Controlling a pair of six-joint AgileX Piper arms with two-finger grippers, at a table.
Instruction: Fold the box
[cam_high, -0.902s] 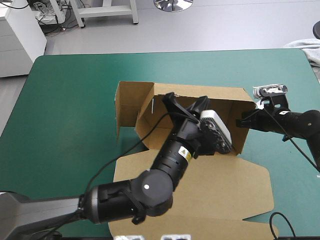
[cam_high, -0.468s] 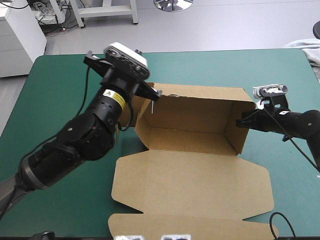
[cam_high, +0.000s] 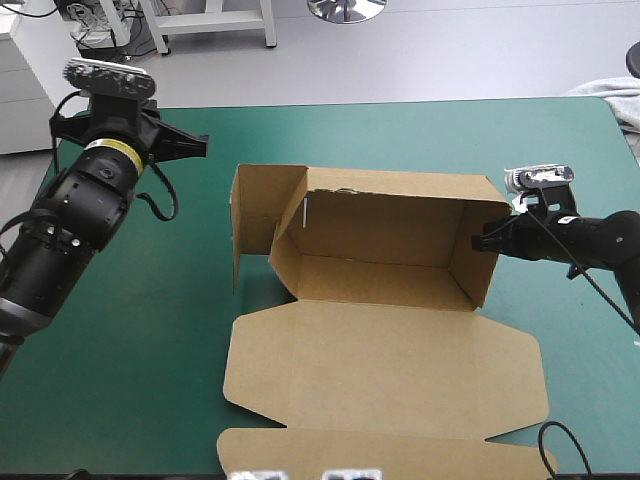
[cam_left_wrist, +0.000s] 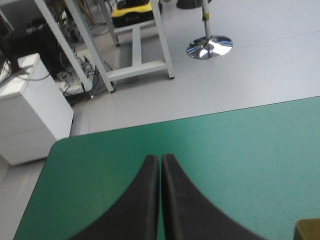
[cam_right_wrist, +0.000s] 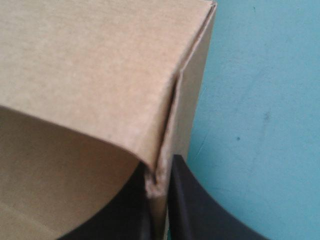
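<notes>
The table under its teal-green cover (cam_high: 150, 330) fills most of the high view. At its middle and right of middle lies the brown cardboard box (cam_high: 385, 235), a cut sheet partly raised into an open tray. The tray's long axis runs left to right, parallel to the table's far edge, and its open side faces the near edge. Its far wall and both end walls stand upright. The broad lid (cam_high: 385, 365) lies flat on the cover from the tray toward the near edge and ends in a narrow tuck flap (cam_high: 380, 450). At the tray's far left corner a side flap (cam_high: 255, 205) stands upright, swung out to the left.

The left arm (cam_high: 70, 220) is raised over the table's far left corner, well apart from the box. It carries a yellow label (cam_high: 112, 148) whose print is too small to read. The left gripper (cam_left_wrist: 160, 159) has its black fingers pressed together in one pointed arch, holding nothing.

The right gripper (cam_right_wrist: 160, 200) is at the far top corner of the right end wall. Its fingers pinch the board between them, where the edge is slightly frayed (cam_right_wrist: 153, 186).
</notes>
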